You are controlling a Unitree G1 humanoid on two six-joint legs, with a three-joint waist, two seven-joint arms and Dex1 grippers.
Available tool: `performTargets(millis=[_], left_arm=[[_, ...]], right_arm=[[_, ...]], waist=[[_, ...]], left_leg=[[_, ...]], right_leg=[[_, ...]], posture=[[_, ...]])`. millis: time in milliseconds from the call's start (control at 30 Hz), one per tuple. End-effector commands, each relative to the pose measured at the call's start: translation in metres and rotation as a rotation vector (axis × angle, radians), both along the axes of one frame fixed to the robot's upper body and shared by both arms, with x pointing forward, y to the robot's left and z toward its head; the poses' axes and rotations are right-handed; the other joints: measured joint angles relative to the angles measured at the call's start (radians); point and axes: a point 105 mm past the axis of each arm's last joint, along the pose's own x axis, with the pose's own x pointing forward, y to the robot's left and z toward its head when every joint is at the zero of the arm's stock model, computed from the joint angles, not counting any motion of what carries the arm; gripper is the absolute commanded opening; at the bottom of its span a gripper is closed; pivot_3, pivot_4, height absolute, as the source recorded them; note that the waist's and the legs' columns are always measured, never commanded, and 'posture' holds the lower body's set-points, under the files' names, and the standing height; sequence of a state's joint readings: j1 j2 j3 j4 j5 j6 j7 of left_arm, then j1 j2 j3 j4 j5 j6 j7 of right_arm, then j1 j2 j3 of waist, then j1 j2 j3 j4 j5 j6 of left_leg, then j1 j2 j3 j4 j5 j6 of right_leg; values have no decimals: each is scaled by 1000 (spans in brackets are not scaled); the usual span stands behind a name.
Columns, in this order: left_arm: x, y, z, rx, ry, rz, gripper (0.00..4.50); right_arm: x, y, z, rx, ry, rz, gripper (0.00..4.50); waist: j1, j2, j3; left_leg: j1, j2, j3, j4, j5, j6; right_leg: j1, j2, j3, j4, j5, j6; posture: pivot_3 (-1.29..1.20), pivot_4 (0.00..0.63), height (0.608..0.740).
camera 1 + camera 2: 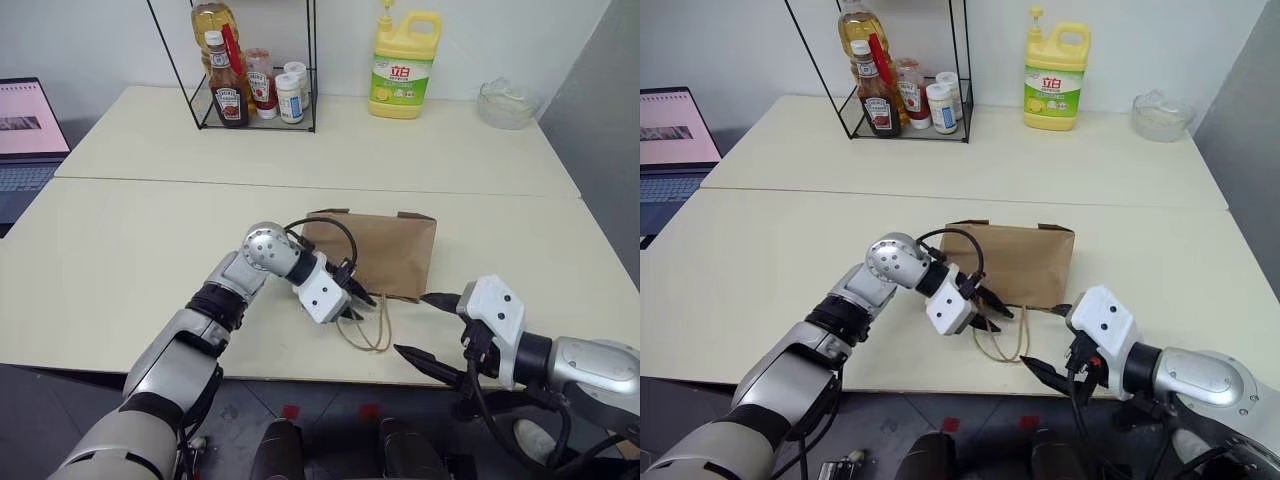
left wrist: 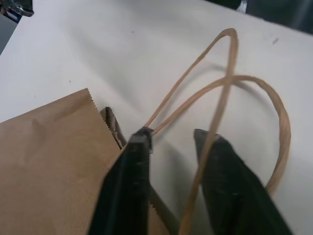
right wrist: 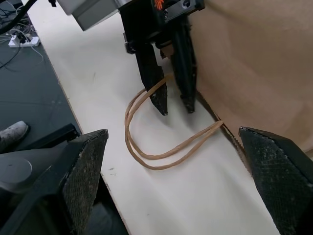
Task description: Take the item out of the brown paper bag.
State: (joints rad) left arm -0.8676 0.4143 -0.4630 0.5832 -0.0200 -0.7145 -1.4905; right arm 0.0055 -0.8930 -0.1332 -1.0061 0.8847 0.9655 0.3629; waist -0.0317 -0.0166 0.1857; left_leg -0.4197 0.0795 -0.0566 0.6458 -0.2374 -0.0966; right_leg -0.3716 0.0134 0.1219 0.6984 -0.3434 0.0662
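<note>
Left gripper (image 1: 358, 305) sits at the near edge of the brown paper bag (image 1: 385, 250), fingers narrowly parted astride the cord handles (image 1: 372, 328), not clamped. The bag lies flat on the table (image 1: 120, 250). Right gripper (image 1: 428, 330) hovers nearby, jaws spread wide, holding nothing.

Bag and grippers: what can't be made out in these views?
- Bag contents: it lies flat with its mouth toward the robot, so the paper hides whatever is inside in the eye views and both wrist views.
- Left gripper: jaws straddle a cord handle with a gap between them; whether they pinch it is unclear.
- Right gripper: jaws wide apart, holding nothing.
</note>
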Motion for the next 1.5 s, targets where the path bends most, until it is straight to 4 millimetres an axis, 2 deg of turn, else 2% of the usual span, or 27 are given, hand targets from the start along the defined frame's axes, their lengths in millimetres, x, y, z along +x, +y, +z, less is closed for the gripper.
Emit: performTargets(millis=[33,200,267,400,600,733,867,1067,1400,1500], left_arm=[[-1,-2,18,-77,82,46,131],[4,-3,34,-154,196,149,58],[4,-2,35,-158,217,169,58],[2,2,34,-160,238,193,58],[4,-3,39,-203,266,222,58],[1,-3,36,-204,273,225,58],[1,-2,34,-205,277,229,58],[2,-2,34,-215,285,234,58],[7,0,34,-219,279,241,58],[8,1,34,-218,273,243,0]], right_arm=[[-6,8,7,-31,-84,71,4500],[-15,9,-7,-142,-115,182,4500],[-16,8,-11,-192,-154,222,4500],[-23,-2,-31,-342,-191,346,4500],[-6,16,-39,-442,-518,536,4500],[-9,22,-49,-449,-573,624,4500],[-5,22,-49,-464,-604,625,4500],[12,36,-47,-491,-674,624,4500],[36,54,-75,-519,-651,620,4500],[43,54,-84,-526,-620,593,3894]], waist=[[0,0,0],[0,0,0],[0,0,0],[0,0,0],[-2,0,0],[0,0,0],[1,0,0],[1,0,0],[1,0,0],[0,0,0]], left_leg=[[0,0,0,0,0,0],[0,0,0,0,0,0],[0,0,0,0,0,0],[1,0,0,0,0,0],[3,0,0,1,0,0],[3,0,0,0,0,0],[3,0,0,1,0,0],[4,0,0,1,0,0],[4,0,0,1,0,0],[5,0,0,1,0,0]], right_leg=[[0,0,0,0,0,0],[0,0,0,0,0,0],[0,0,0,0,0,0],[1,0,0,0,0,0],[2,0,0,0,0,0],[2,0,0,0,0,0],[2,0,0,0,0,0],[3,0,0,1,0,0],[3,0,0,1,0,0],[3,0,0,1,0,0]], posture=[[0,150,740],[0,150,740],[0,150,740],[0,150,740],[0,150,740],[0,150,740],[0,150,740],[0,150,740],[0,150,740],[0,150,740]])
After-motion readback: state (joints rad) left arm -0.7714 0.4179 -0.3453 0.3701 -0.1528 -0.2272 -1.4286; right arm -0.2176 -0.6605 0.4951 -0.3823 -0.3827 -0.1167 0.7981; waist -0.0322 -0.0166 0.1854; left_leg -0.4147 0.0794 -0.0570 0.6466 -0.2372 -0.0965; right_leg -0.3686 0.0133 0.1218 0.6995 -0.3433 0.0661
